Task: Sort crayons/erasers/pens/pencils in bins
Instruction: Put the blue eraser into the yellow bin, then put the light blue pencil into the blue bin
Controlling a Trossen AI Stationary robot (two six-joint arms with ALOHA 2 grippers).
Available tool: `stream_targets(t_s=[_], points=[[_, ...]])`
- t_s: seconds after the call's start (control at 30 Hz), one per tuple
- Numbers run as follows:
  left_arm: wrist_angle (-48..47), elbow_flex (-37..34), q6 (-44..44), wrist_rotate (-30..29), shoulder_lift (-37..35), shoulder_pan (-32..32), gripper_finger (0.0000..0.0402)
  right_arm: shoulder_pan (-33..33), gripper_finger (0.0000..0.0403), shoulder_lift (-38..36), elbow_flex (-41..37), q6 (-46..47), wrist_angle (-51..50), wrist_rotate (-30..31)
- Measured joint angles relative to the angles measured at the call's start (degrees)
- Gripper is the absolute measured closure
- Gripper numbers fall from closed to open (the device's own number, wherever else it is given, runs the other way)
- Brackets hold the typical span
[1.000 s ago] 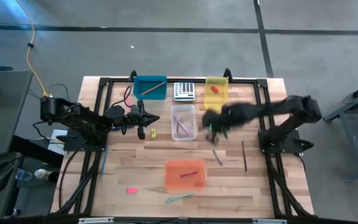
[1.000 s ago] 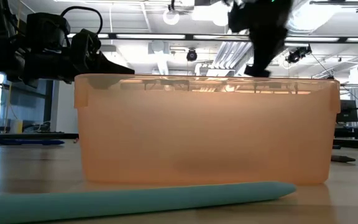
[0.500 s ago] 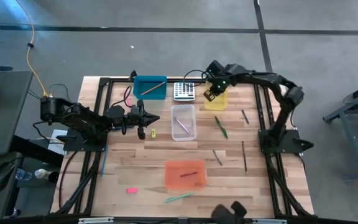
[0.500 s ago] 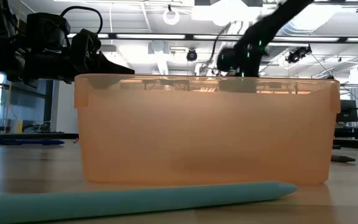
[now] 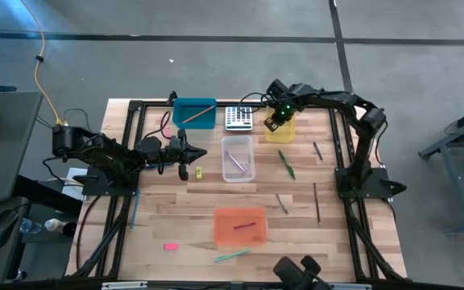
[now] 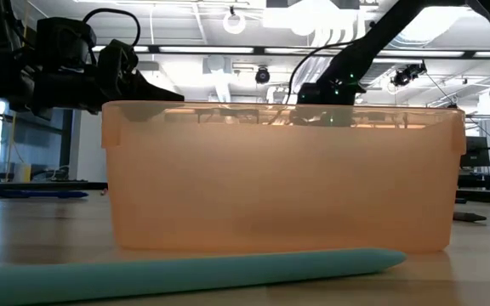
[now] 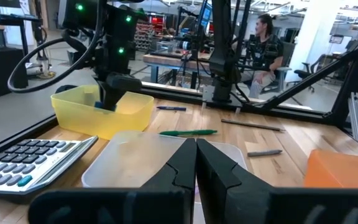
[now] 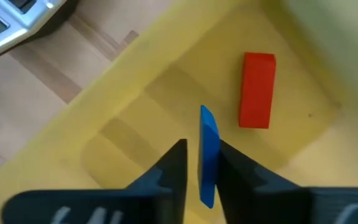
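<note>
The right claw (image 8: pixel 199 171) hangs over the yellow bin (image 8: pixel 135 112) at the counter's 12 o'clock, pinching a blue eraser (image 8: pixel 208 152). It should spread and drop it beside the red eraser (image 8: pixel 257 90). The left claw (image 7: pixel 196 163) waits pressed together.

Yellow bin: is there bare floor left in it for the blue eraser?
Yes. In the yellow bin, the floor beside the red eraser is bare, right below the right gripper and its blue eraser. Only the red eraser's corner is taken.
</note>
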Motion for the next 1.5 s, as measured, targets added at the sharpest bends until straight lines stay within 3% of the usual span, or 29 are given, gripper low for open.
stream_targets(t_s=[0.2, 0.5, 1.03, 1.2, 1.37, 1.5], points=[[-1.05, 0.02, 1.37, -0.02, -0.01, 0.00, 0.0401, 0.00, 0.0289, -0.41, 0.00, -5.03, 0.78, 2.03], [-2.13, 0.02, 1.90, -0.63, 0.00, 0.00, 0.0401, 0.00, 0.0298, -5.22, 0.02, -2.85, 0.43, 2.02], [-2.11, 0.02, 1.90, -1.07, 0.00, 0.02, 0.0401, -0.33, 0.0256, -0.22, -1.95, 1.55, 6.79, 2.66], [-2.12, 0.02, 1.85, -1.05, 0.00, 0.02, 0.0401, -0.16, 0.0229, -1.39, -0.31, -4.20, 2.56, 2.09], [-2.35, 0.02, 1.45, -1.05, 0.00, 0.02, 0.0401, 1.83, 0.0272, -9.87, -4.24, -11.61, 6.65, 1.90], [-2.66, 0.12, 1.46, -1.05, 0.00, 0.02, 0.0401, 3.55, 0.0343, -19.92, -17.02, -11.13, 26.10, 1.62]])
